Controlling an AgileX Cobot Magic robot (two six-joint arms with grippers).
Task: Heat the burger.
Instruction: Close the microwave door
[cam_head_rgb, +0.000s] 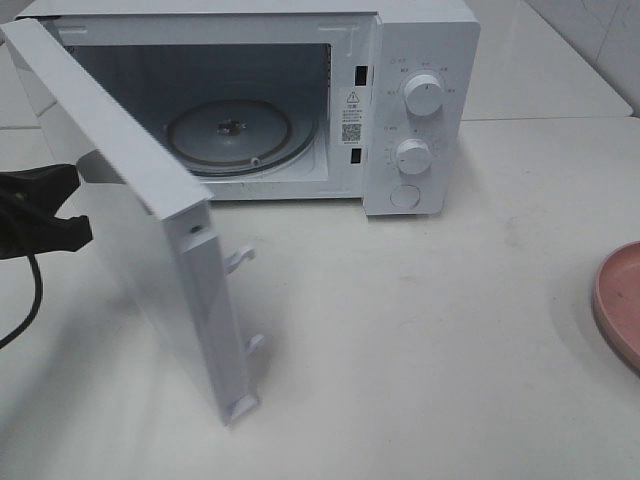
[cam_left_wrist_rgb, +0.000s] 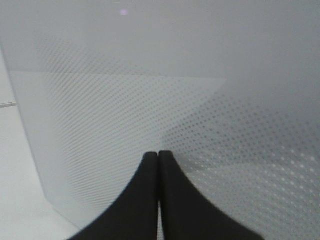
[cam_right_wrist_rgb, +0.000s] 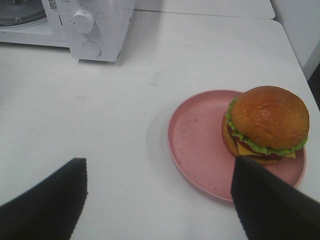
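Right gripper (cam_right_wrist_rgb: 159, 200), jaws spread wide and empty, I'd centre over the burger (cam_right_wrist_rgb: 266, 125) on the pink plate (cam_right_wrist_rgb: 200, 145) at the desk's right edge — then clamp gently at the bun.

Left arm: black, at the left edge of the high view.
Left gripper (cam_left_wrist_rgb: 159, 165): fingers pressed together, nothing between them.
Right gripper (cam_right_wrist_rgb: 159, 200): jaws spread wide, empty, angled downward.
Right arm: outside the high view.
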